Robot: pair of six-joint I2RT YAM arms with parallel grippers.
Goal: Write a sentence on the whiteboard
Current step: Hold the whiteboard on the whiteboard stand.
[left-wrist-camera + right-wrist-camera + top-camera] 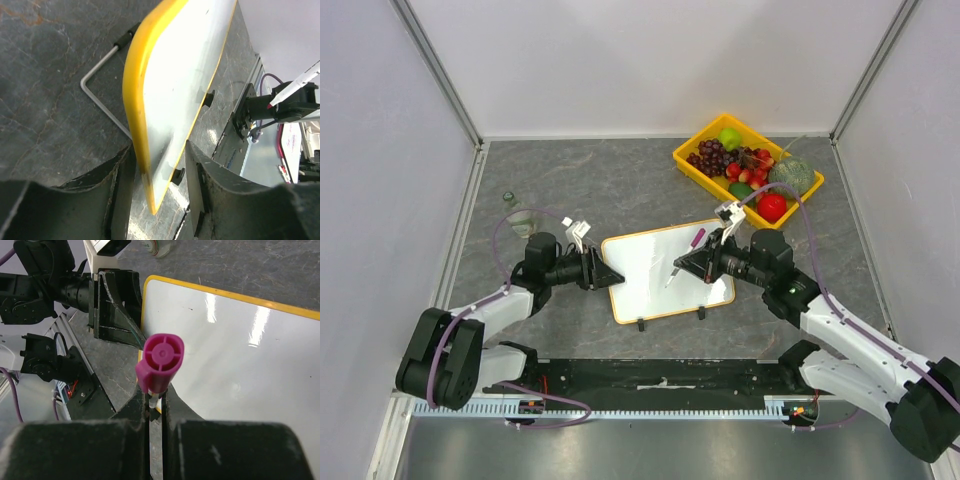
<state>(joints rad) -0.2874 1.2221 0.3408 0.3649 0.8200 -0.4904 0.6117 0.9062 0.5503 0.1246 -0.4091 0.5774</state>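
The whiteboard (pixel 650 255) stands mid-table on two black feet, its face blank; no sentence shows on it. My left gripper (pixel 607 273) is at its left edge, fingers part open around the yellow-framed edge (pixel 135 115), with the gripper's middle (pixel 160 145) over the board. My right gripper (pixel 706 262) is shut on a white marker with a magenta end (pixel 686 257), held slanted over the board's right half, tip pointing down-left. In the right wrist view the magenta end (pixel 161 362) stands above my shut fingers (pixel 156 390). I cannot tell whether the tip touches the board.
A yellow tray (pixel 690 166) of fruit sits at the back right. A clear glass bottle (pixel 520 214) stands at the back left beside my left arm. The board's bent wire stand (pixel 100 97) rests on the grey table behind it. Walls enclose the table.
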